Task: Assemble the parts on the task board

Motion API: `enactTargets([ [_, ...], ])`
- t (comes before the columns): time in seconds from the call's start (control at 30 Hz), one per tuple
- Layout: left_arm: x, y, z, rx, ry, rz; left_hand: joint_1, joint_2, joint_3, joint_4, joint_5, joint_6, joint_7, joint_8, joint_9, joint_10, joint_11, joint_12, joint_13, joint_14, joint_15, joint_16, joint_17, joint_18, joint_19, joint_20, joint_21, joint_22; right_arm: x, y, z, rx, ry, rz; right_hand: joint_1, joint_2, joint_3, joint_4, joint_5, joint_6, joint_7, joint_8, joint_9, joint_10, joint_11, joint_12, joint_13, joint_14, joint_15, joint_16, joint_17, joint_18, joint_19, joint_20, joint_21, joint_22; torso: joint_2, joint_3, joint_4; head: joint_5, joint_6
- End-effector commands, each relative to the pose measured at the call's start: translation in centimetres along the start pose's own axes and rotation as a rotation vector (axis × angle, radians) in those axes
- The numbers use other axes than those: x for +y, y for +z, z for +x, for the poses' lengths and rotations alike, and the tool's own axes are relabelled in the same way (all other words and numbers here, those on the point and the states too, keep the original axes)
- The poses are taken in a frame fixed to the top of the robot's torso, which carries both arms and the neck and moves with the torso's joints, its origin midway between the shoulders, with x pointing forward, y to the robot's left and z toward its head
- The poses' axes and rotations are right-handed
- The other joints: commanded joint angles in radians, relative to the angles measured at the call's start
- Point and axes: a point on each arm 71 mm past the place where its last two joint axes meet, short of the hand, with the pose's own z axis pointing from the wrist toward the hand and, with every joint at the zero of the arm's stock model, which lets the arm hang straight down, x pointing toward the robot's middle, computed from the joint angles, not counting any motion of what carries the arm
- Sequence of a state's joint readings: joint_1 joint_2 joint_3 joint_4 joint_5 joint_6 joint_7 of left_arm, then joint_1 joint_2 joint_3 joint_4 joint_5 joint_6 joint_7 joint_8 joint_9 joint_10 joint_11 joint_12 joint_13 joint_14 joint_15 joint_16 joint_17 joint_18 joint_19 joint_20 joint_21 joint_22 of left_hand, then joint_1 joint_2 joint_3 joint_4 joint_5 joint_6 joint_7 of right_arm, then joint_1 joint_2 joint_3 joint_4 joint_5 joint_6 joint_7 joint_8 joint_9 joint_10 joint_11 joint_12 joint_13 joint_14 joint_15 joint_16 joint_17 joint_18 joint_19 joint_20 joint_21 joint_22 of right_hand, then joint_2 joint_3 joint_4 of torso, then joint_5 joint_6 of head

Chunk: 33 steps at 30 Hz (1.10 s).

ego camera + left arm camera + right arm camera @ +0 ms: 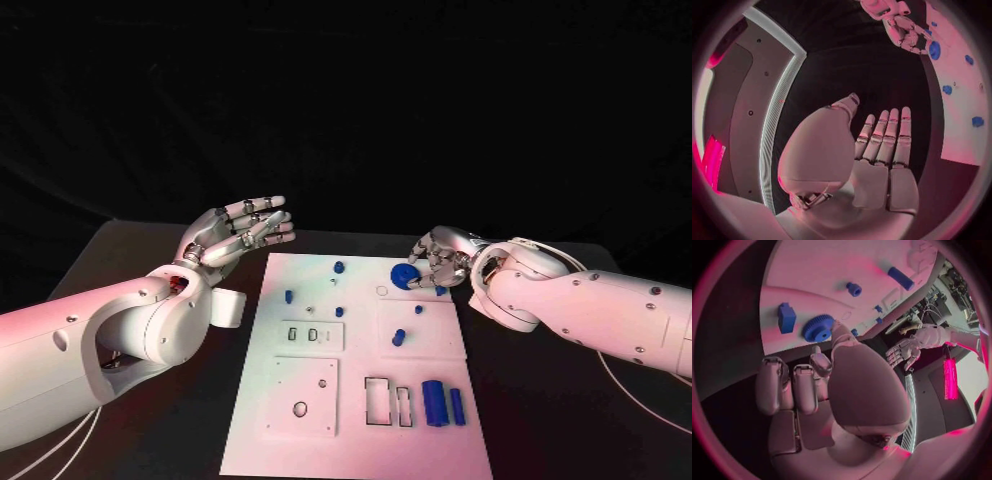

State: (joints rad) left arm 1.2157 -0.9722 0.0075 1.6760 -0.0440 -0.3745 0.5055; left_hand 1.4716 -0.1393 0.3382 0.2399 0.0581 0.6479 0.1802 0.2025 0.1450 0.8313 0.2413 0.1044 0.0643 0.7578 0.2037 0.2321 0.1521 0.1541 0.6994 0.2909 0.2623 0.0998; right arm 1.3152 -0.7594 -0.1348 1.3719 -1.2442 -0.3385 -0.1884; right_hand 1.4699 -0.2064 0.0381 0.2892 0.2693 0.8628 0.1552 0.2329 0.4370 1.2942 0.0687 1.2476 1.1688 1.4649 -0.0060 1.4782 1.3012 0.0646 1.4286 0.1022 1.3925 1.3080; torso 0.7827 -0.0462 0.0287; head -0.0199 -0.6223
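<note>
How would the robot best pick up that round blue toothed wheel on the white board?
Probably by its toothed rim, pinched from above. The blue gear lies flat on the task board, so only its top face and edge are free. The right robot hand is already at it on its right side.

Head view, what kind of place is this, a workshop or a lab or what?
Probably a robotics test lab: a black table against a dark backdrop, a white task board with small blue parts, and the right hand at a blue gear.
</note>
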Motion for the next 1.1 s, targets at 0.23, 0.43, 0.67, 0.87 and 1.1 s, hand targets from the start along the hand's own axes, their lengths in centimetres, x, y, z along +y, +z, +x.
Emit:
enactTargets([
  [0.23, -0.2, 0.06, 0.26, 0.01, -0.007, 0.023, 0.003, -0.001, 0.006, -0.001, -0.003, 0.008, 0.109, -0.004, 0.0, 0.008, -0.001, -0.006, 0.0, 0.006, -0.001, -0.004, 0.001, 0.012, 0.009, -0.001, -0.001, -0.001, 0.13, 0.39, 0.52, 0.014, -0.005, 0.01, 0.001, 0.019, 0.027, -0.002, 0.001, 0.007, -0.003, 0.013, 0.0, 0.053, 0.001, 0.087, 0.099, 0.076, 0.003, 0.041, 0.12, -0.017, 0.021, 0.001, 0.027, 0.098, 0.0, 0.0001, -0.0005, -0.001, -0.007],
  [0.43, -0.19, 0.07, 0.24, 0.011, -0.007, 0.022, 0.003, -0.001, 0.006, -0.001, -0.003, 0.008, 0.109, -0.004, 0.0, 0.008, -0.001, -0.006, 0.0, 0.006, -0.001, -0.004, 0.001, 0.012, 0.009, -0.001, -0.001, -0.001, 0.16, 0.48, 0.64, 0.0, -0.009, 0.012, 0.004, 0.022, 0.036, -0.002, 0.001, 0.007, -0.002, 0.013, -0.001, 0.053, 0.001, 0.091, 0.103, 0.078, 0.003, 0.045, 0.128, -0.018, 0.024, 0.002, 0.03, 0.102, -0.001, 0.0016, -0.0014, 0.001, -0.007],
  [0.67, -0.2, 0.03, 0.13, 0.012, -0.007, 0.02, 0.003, 0.0, 0.009, -0.002, -0.003, 0.01, 0.109, -0.004, 0.0, 0.01, -0.002, -0.007, 0.0, 0.007, -0.001, -0.004, 0.002, 0.013, 0.012, -0.001, -0.001, -0.002, 0.22, 0.71, 0.69, -0.007, -0.017, 0.014, 0.008, 0.025, 0.049, -0.003, 0.002, 0.007, -0.002, 0.014, -0.003, 0.053, 0.001, 0.094, 0.107, 0.079, 0.004, 0.049, 0.138, -0.019, 0.027, 0.002, 0.036, 0.108, 0.001, 0.0015, -0.0018, -0.002, -0.002],
  [0.87, -0.2, 0.01, 0.06, 0.011, -0.007, 0.019, 0.003, 0.0, 0.009, -0.002, -0.003, 0.01, 0.109, -0.004, 0.0, 0.01, -0.002, -0.007, 0.0, 0.007, -0.001, -0.004, 0.002, 0.013, 0.012, -0.001, -0.001, -0.002, 0.4, 0.93, 0.87, -0.003, -0.027, 0.011, 0.01, 0.027, 0.057, -0.003, 0.002, 0.008, -0.001, 0.014, -0.004, 0.054, 0.002, 0.096, 0.11, 0.08, 0.004, 0.05, 0.141, -0.02, 0.029, 0.003, 0.037, 0.111, 0.001, 0.0018, -0.0001, 0.005, -0.006],
  [1.1, -0.2, 0.0, 0.12, 0.013, -0.008, 0.019, 0.003, 0.0, 0.01, -0.002, -0.003, 0.01, 0.109, -0.004, 0.0, 0.011, -0.002, -0.007, 0.0, 0.007, -0.001, -0.005, 0.002, 0.013, 0.012, -0.001, -0.001, -0.002, 0.54, 1.11, 1.17, 0.006, -0.038, 0.01, 0.024, 0.031, 0.123, -0.003, 0.003, 0.014, 0.001, 0.013, -0.012, 0.053, 0.003, 0.101, 0.118, 0.08, 0.006, 0.053, 0.147, -0.02, 0.031, 0.005, 0.041, 0.118, 0.001, 0.0015, -0.0008, 0.006, -0.011],
])
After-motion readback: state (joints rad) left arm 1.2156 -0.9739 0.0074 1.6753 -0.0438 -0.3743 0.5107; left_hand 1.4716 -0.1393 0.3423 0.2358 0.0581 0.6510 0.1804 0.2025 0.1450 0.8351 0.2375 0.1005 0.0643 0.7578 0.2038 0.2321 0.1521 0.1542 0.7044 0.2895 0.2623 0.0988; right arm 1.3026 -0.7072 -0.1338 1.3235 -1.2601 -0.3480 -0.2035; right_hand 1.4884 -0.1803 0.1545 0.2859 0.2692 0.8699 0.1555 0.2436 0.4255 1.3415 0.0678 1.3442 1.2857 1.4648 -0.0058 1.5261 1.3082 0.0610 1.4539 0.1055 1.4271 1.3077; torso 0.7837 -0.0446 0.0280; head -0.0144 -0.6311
